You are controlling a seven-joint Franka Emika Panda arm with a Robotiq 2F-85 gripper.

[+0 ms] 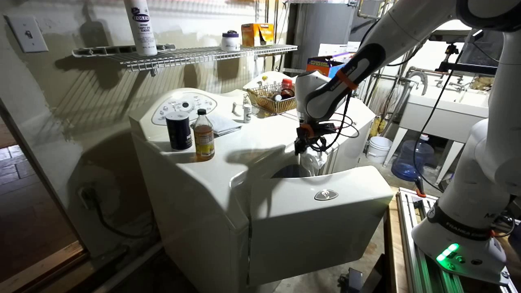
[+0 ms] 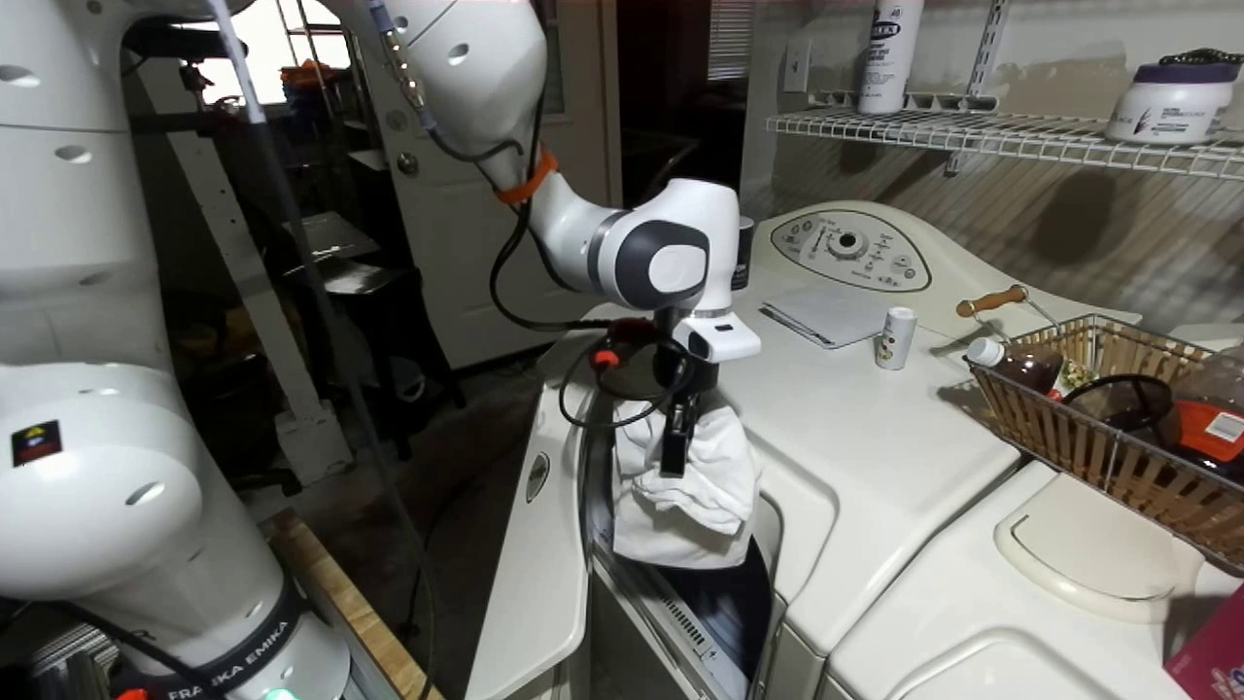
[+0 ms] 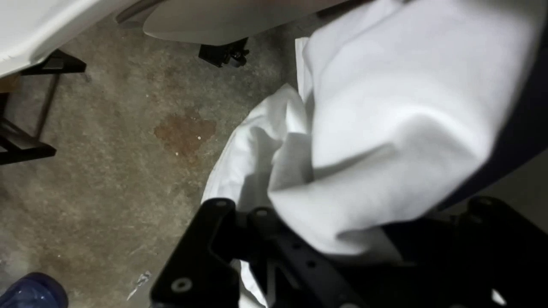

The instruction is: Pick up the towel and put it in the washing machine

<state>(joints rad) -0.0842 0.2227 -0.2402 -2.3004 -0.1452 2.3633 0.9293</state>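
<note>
One white towel [image 2: 698, 501], gripped in the claw [image 1: 310, 149], hides part of the washing machine [image 2: 826, 413].

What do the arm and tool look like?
Arm: white, rounded, with dark grey patches, orange strap, black cables, green base light and black band lettered FRANKA. Tool: mostly black, angular, jointed, with pale screw heads.
</note>
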